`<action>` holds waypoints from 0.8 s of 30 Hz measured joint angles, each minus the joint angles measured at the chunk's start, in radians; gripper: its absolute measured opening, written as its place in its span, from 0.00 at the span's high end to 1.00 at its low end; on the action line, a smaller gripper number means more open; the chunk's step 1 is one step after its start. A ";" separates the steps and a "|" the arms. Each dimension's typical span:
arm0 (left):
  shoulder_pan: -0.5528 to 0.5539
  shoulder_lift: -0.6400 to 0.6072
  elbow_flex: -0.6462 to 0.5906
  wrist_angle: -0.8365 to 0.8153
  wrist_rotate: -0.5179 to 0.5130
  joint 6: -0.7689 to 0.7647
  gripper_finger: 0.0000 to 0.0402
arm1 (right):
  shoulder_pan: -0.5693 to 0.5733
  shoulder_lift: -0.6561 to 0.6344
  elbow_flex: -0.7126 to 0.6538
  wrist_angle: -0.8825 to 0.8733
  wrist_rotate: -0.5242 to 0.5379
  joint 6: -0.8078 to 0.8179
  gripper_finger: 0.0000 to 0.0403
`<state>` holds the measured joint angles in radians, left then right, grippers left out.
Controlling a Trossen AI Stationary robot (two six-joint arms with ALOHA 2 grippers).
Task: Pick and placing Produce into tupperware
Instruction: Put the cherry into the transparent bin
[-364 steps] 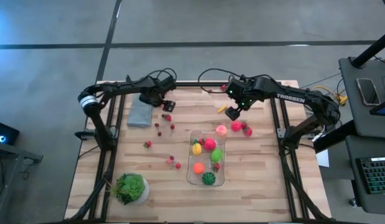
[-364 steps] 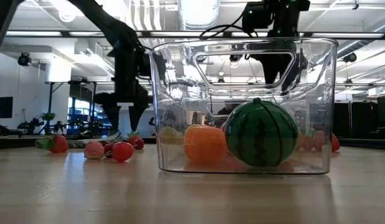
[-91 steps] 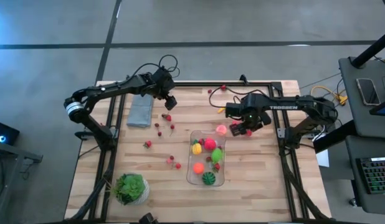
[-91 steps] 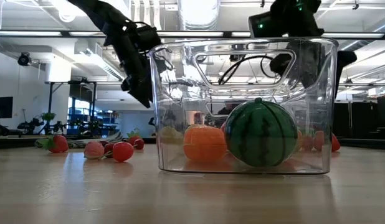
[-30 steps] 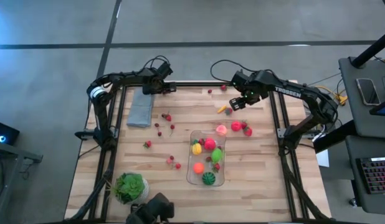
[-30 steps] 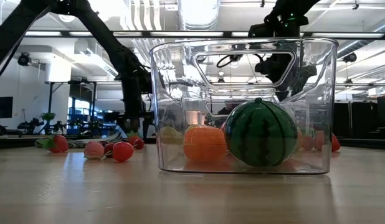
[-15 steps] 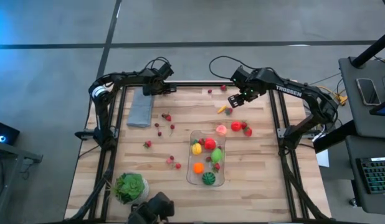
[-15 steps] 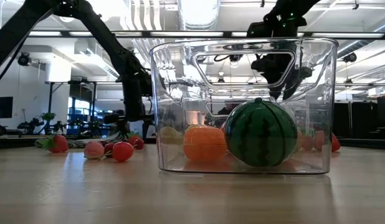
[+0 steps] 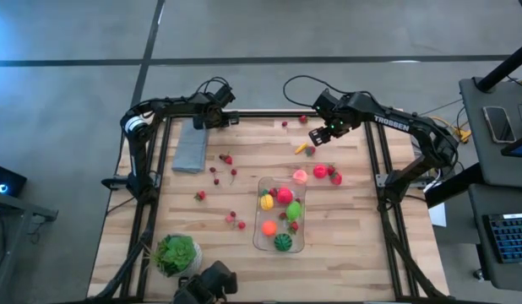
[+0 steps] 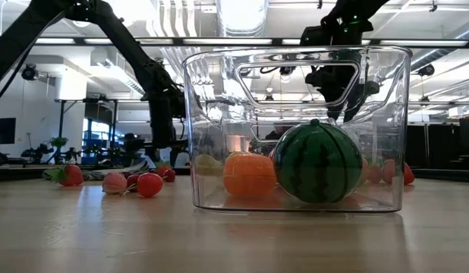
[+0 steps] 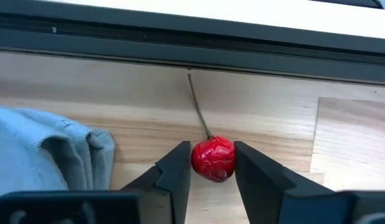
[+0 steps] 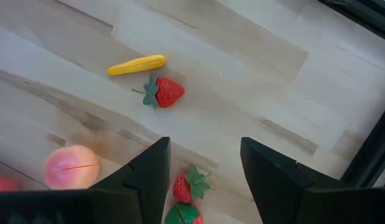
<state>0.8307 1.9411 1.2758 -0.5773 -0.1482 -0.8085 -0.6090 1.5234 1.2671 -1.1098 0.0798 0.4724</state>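
Observation:
My left gripper (image 11: 212,171) is at the table's far left, beside the grey-blue cloth (image 11: 49,149), and is closing on a small red cherry (image 11: 212,158) with a thin stem. My right gripper (image 9: 321,135) hangs open over the far right of the table with nothing between its fingers. Under it lie a yellow piece (image 12: 136,64), a strawberry (image 12: 164,91) and a peach (image 12: 70,167). The clear tupperware (image 9: 280,215) stands in the near middle. It holds a striped green ball (image 10: 318,163), an orange piece (image 10: 250,174) and other produce. My left gripper has the cherry's round body (image 11: 199,160) between its two fingers, one on each side. The stem (image 11: 197,106) points away from the fingers toward the far rail. The cherry is low over the wood; whether it is lifted clear I cannot tell.
Loose red berries (image 9: 219,173) lie left of the tupperware, and red pieces (image 9: 327,173) lie to its far right. A potted plant (image 9: 177,255) stands at the near left. A black frame rail (image 11: 192,37) runs along the far edge.
My right gripper has moved a little toward the far edge and stays open.

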 joint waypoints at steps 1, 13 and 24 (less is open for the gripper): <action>0.000 -0.002 0.000 0.003 0.001 0.005 0.76 | 0.000 0.000 0.000 0.000 0.000 0.006 0.54; -0.129 -0.140 -0.002 0.080 0.078 0.268 0.85 | 0.000 0.000 0.021 0.004 -0.001 0.069 0.54; -0.310 -0.370 -0.006 0.103 0.141 0.604 0.85 | 0.018 -0.003 0.054 -0.009 -0.034 0.189 0.54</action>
<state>0.5210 1.5710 1.2694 -0.4747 -0.0073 -0.2045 -0.5907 1.5205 1.3208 -1.1190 0.0460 0.6612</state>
